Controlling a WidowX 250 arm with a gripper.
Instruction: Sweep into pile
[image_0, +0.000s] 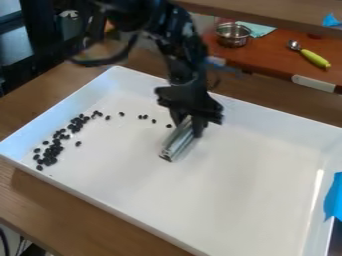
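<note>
As fingers (198, 128) clamp metal bar (175, 145), rounded pellets (49, 160)

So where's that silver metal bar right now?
In the camera view, the silver bar is held in the black gripper, near the middle of the white tray, to the picture's right of the dark beans.

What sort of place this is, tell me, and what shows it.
Probably a robotics lab or test bench: a black gripper holds a metallic bar in a white tray with small dark pieces, and blue tape sits at the tray's edge.
</note>
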